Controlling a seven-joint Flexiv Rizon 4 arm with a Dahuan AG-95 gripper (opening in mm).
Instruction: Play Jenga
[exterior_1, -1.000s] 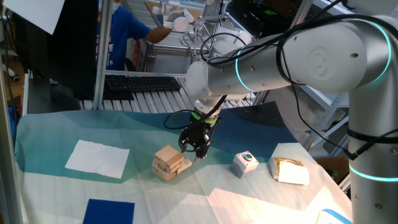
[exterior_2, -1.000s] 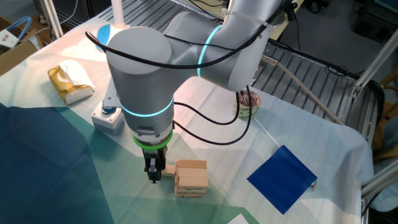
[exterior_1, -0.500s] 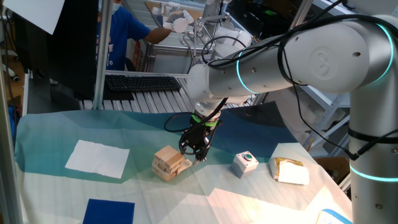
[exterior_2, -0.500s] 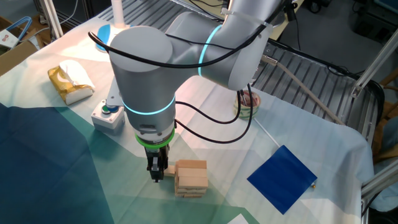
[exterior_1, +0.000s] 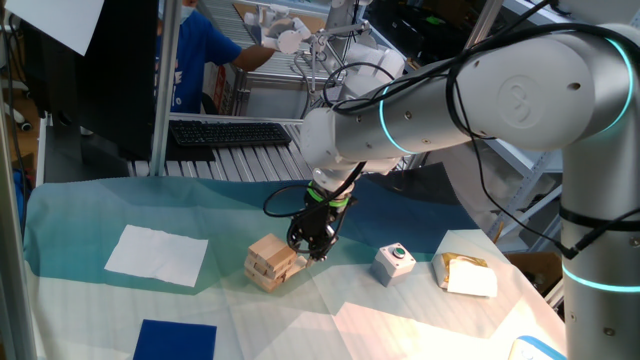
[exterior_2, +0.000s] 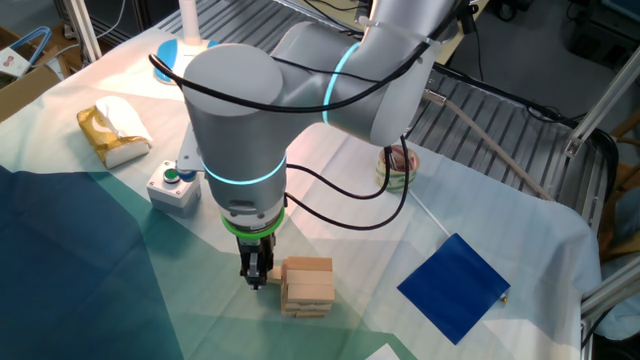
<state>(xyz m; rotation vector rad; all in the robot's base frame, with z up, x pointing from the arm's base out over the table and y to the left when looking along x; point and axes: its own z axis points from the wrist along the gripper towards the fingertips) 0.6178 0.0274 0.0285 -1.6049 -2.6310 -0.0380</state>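
Note:
The Jenga stack (exterior_1: 274, 262) is a small pile of light tan wooden blocks in crosswise layers on the teal and white cloth; it also shows in the other fixed view (exterior_2: 306, 285). My gripper (exterior_1: 312, 252) hangs low right beside the stack's end, fingers close together, and its tips touch or nearly touch a block that sticks out slightly there. In the other fixed view the gripper (exterior_2: 256, 280) stands just left of the stack, at the height of its lower layers. Whether the fingers pinch a block is not clear.
A white cube with a green button (exterior_1: 394, 263) and a white-and-tan packet (exterior_1: 465, 273) lie to the right of the stack. A white paper sheet (exterior_1: 158, 254) and a blue square (exterior_1: 176, 339) lie to its left. A roll of tape (exterior_2: 398, 165) lies near the metal rollers.
The gripper has shifted a little toward the stack over the last second. The stack itself looks unmoved.

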